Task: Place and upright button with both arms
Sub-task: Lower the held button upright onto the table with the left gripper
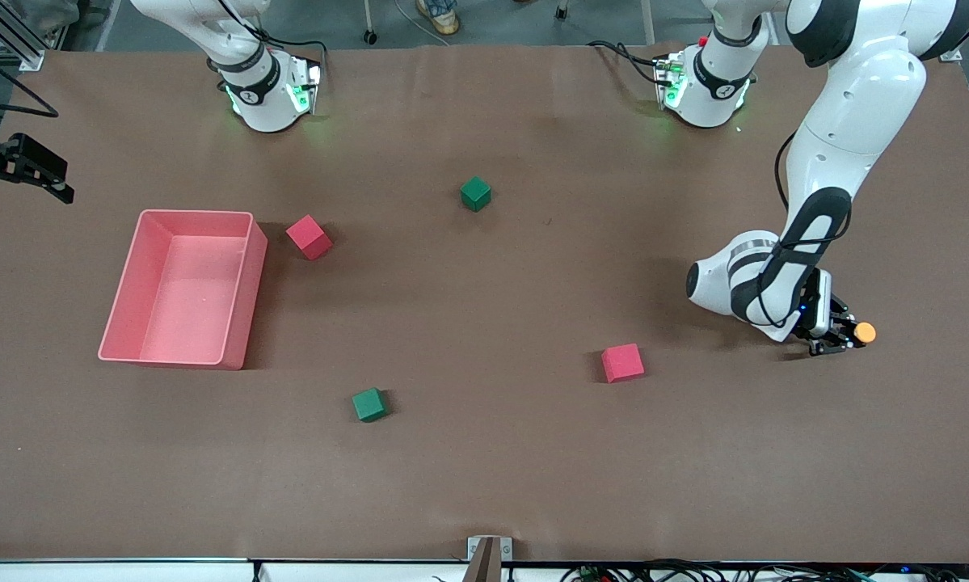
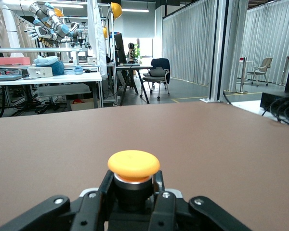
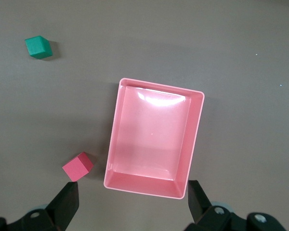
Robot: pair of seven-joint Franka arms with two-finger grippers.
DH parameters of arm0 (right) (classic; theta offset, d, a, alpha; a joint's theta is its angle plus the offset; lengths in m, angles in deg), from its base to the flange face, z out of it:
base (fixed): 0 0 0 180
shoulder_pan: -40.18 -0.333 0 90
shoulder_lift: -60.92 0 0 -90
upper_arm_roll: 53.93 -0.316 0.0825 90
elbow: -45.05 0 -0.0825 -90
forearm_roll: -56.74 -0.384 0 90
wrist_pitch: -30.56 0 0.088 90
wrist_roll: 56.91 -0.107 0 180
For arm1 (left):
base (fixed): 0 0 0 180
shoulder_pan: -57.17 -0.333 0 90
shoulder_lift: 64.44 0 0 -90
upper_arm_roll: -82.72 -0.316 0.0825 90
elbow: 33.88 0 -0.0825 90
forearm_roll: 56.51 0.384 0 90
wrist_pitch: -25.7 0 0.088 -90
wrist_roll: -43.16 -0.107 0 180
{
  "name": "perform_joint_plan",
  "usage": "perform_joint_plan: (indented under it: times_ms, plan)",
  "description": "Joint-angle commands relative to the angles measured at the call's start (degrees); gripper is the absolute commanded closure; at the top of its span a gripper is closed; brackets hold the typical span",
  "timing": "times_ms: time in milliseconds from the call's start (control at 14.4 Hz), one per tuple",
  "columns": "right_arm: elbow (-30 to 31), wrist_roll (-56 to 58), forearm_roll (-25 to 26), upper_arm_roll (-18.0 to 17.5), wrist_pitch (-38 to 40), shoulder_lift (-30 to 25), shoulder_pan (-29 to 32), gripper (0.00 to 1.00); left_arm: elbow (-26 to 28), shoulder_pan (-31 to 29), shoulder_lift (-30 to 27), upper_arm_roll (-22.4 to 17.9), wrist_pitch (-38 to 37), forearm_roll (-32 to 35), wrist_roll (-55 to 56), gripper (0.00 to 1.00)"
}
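The left arm reaches low over the counter, wrist bent level, its tool (image 1: 841,338) clamped tight around the button (image 1: 864,331). The right arm's tool (image 3: 132,204) hangs high, fingers spread wide, pointing straight down.

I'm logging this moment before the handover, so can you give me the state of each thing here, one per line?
button: held in the left claw, orange cap clear of the fingers
left claw: shut on the button, low at the left arm's end of the table
right claw: open, holding nothing, over the pink bin
pink bin: upright, nothing in it
red cubes: loose on the table
green cubes: loose on the table
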Motion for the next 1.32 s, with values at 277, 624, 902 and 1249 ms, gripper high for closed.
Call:
perform_joint_plan:
  times_ms: [277, 624, 902, 1249]
  plan:
    - [-0.76, 0.37, 0.09, 0.03, -0.45, 0.98, -0.26, 0.00, -0.24, 0.23, 3.00, -0.09, -2.03, 2.28, 9.99, 0.89]
    - [-0.76, 0.54, 0.18, 0.03, -0.36, 0.98, -0.17, 0.00, -0.68, 0.32, 3.00, -0.18, -2.03, 2.28, 9.55, 0.00]
    - [-0.76, 0.72, 0.18, 0.03, -0.45, 0.98, -0.17, 0.00, -0.68, 0.14, 2.74, -0.18, -3.62, 2.28, 8.94, 0.00]
    - [-0.76, 0.72, 0.18, 0.03, -0.45, 0.98, -0.17, 0.00, -0.51, -0.12, 2.47, -0.18, -4.05, 2.28, 6.74, 0.00]
